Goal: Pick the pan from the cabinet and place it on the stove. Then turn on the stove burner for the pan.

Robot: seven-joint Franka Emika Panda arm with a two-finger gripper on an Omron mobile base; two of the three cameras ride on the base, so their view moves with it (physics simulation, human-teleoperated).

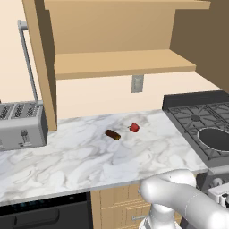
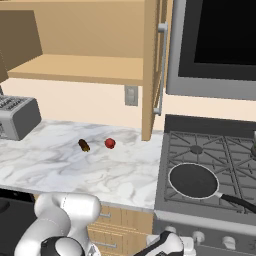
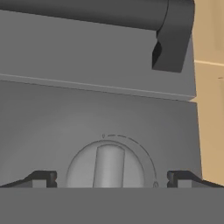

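Glossy white rounded arm [image 1: 188,201], dark joints, black-tipped jaws

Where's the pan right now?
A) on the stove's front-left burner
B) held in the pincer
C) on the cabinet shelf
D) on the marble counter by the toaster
A: the pan sits on the stove grate at the front-left burner, handle pointing right, while the open pincer faces a front knob.

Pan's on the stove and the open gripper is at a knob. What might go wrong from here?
1. The knob sits between open fingertips; closing off-centre may slip off its ridge.
2. The front carries several knobs; this one may not feed the burner under the pan.
3. The pan's handle sticks out to the right across the stove top.
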